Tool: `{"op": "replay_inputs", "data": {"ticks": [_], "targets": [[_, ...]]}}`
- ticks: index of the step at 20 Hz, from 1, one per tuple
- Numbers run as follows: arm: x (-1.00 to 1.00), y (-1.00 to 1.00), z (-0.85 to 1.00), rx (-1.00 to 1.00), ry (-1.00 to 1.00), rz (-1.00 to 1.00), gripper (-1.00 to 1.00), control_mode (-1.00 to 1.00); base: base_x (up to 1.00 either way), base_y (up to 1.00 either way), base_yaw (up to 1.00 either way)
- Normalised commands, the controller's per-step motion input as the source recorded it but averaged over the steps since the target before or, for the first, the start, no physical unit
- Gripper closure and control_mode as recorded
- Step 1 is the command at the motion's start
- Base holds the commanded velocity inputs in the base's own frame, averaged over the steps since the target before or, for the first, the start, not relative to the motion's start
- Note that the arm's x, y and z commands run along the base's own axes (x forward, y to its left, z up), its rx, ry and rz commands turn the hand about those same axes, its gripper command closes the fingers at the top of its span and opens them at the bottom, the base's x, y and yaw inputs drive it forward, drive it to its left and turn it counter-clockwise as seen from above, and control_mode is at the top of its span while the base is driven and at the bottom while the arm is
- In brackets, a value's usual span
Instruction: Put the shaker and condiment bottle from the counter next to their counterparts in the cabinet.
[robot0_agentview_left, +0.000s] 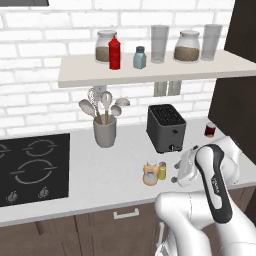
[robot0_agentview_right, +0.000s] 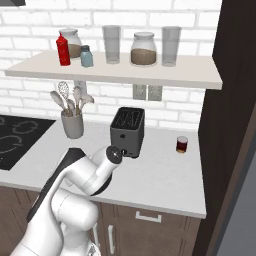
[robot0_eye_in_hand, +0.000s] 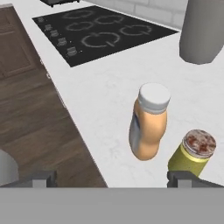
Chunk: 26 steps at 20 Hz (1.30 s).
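Note:
The condiment bottle (robot0_eye_in_hand: 148, 127), tan-orange with a whitish cap, stands on the counter (robot0_eye_in_hand: 100, 96) near its front edge. The yellow-olive shaker (robot0_eye_in_hand: 194, 153) with a reddish top is right beside it. In the left base view the bottle (robot0_agentview_left: 150, 172) and shaker (robot0_agentview_left: 162, 171) stand in front of the toaster. My gripper (robot0_eye_in_hand: 114, 179) is open and holds nothing, just short of the pair. In the left base view the gripper (robot0_agentview_left: 174, 173) is level with them, just to their right. On the cabinet shelf (robot0_agentview_left: 150, 72) stand the red squeeze bottle (robot0_agentview_left: 114, 52) and the blue-grey shaker (robot0_agentview_left: 139, 58).
A black toaster (robot0_agentview_left: 166, 127) stands behind the pair and a grey utensil holder (robot0_agentview_left: 104, 131) to its left. The black cooktop (robot0_agentview_left: 32, 167) lies at the counter's left. A small dark jar (robot0_agentview_left: 210, 130) sits by the dark wall. Jars and glasses (robot0_agentview_left: 159, 44) share the shelf.

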Motion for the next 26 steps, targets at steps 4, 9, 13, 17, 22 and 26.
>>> {"op": "replay_inputs", "data": {"ticks": [4, 9, 13, 17, 22, 26], "targets": [[0.2, 0.0, -0.09, 0.06, -0.01, -0.11, -1.0, -1.0, 0.0, 0.0, 0.0], [0.22, 0.0, -0.03, 0.04, 0.0, -0.07, -1.0, -1.0, 0.0, 0.0, 0.0], [0.05, 0.03, -0.01, 0.0, 0.0, -0.02, -1.0, -1.0, 0.0, 0.0, 0.0], [0.12, 0.0, -0.02, 0.01, -0.02, -0.03, -1.0, -1.0, 0.0, 0.0, 0.0], [0.15, 0.0, 0.0, 0.01, -0.05, -0.05, -1.0, -1.0, 0.0, 0.0, 0.0], [0.04, 0.12, 0.0, 0.0, -0.05, -0.04, -1.0, -1.0, 0.0, 0.0, 0.0]]}}
